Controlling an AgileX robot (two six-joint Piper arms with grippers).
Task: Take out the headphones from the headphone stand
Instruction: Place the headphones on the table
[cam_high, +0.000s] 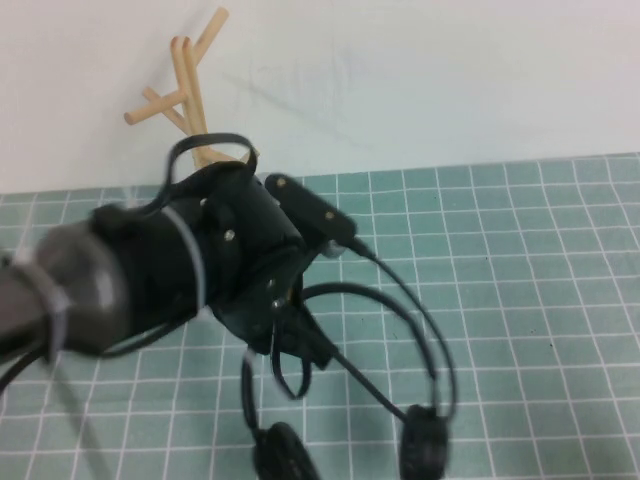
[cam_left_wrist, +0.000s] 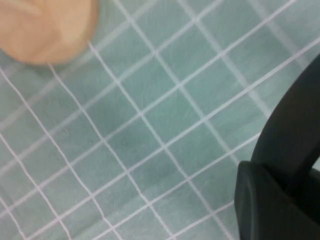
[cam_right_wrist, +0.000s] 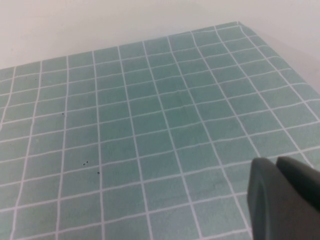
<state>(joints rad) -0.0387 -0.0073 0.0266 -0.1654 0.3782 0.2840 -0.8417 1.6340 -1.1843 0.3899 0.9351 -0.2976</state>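
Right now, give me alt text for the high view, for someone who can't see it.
The left end effector holds black headphones above a green grid mat, their ear cups dangling. The wooden headphone stand stands behind, bare; the right end effector is out of view.

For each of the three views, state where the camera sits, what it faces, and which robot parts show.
High view: raised, angled down at the green grid mat; left arm, left tool carrying the headphones, headphone stand behind.
Left wrist view: faces the mat; left tool at the edge.
Right wrist view: faces bare mat; right tool at the corner.
Shared: the mat.
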